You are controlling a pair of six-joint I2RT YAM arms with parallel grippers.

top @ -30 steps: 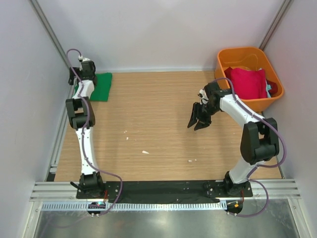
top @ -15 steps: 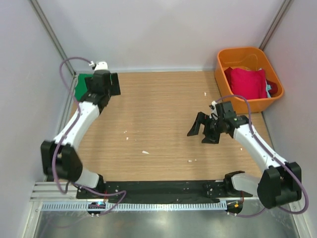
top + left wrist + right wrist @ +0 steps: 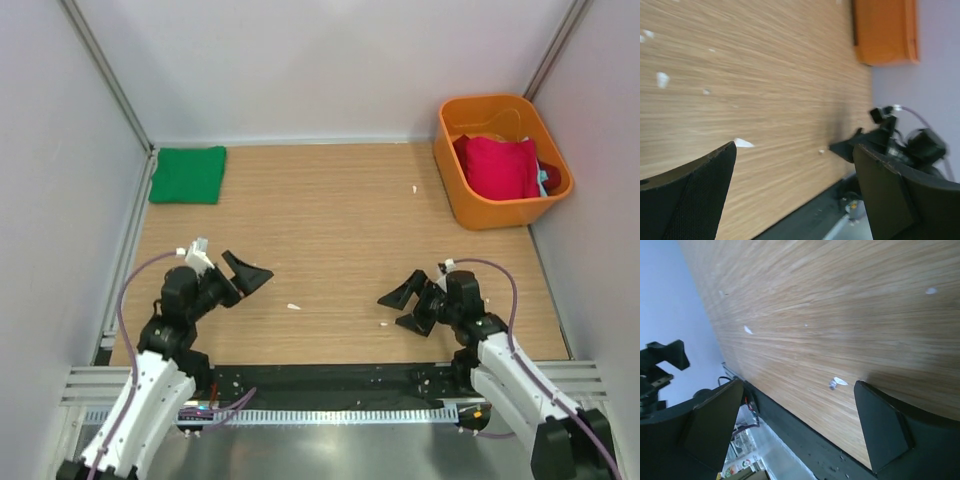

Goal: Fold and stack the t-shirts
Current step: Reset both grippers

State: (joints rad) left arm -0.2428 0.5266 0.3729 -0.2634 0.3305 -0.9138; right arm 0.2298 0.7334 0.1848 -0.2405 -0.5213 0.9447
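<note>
Both my pincers stand wide apart and hold nothing. The left gripper and right gripper hang low over the table, near my bases. The green shirt lies folded in the far left corner, likely the stack's base. The red shirt sits bunched in the bin beside a teal shirt, probably next for folding.

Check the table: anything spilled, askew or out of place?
Minor only. A few white scraps litter the wooden table, mostly near the front. The green t-shirt lies folded at the far left corner; the red t-shirt sits bunched in the orange bin. Nothing looks damaged.
</note>
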